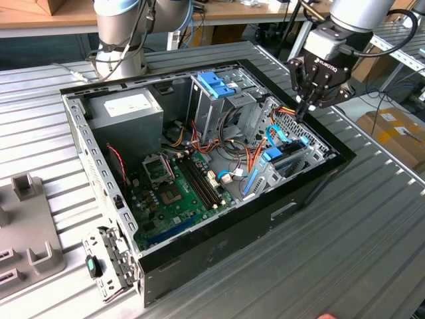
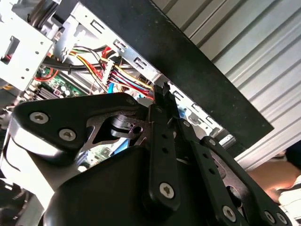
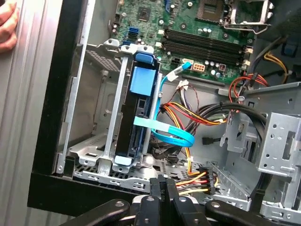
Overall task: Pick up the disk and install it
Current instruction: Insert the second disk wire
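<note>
One gripper (image 1: 304, 106) hangs over the open computer case (image 1: 312, 183), just above its wall on the exterior view's right, and its black fingers (image 3: 162, 188) are closed on coloured power wires. Down in the first wrist view the disk (image 3: 136, 120) sits on edge in a metal bay (image 3: 110, 141) against that same case wall, light blue rails at both ends, a blue ribbon cable (image 3: 164, 132) crossing it. The coloured power wires (image 3: 197, 176) bunch beside the fingertips. Deeper in lies the green motherboard (image 1: 176, 193), with the grey power supply (image 1: 126, 109) in the far corner. A person's hand (image 3: 7, 26) rests on the ribbed table (image 1: 372, 239) outside the case.
</note>
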`<state>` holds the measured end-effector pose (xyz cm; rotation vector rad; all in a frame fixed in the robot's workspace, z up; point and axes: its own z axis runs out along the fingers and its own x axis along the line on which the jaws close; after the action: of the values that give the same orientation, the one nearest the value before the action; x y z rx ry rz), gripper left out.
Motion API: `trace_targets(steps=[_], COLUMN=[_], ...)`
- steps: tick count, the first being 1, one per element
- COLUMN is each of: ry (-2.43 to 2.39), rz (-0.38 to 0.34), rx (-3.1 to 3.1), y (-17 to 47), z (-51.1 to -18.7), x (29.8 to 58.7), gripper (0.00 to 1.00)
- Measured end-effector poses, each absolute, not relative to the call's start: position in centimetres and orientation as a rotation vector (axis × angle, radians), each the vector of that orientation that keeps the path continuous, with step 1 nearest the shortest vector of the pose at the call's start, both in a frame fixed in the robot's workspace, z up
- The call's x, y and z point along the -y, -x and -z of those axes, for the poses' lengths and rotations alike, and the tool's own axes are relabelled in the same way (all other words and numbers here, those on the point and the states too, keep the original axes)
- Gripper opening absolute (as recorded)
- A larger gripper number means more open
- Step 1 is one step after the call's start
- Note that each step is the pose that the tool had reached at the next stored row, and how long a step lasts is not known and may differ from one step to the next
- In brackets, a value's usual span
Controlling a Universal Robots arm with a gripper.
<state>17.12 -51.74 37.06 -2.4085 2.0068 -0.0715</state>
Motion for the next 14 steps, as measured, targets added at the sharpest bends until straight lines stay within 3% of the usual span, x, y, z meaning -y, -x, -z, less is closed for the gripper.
trace_targets(steps=[14], ry=[2.382], rz=[0.072], rx=[-2.039], y=[-17.11], z=[-37.05], x=[51.82], gripper=[0.16])
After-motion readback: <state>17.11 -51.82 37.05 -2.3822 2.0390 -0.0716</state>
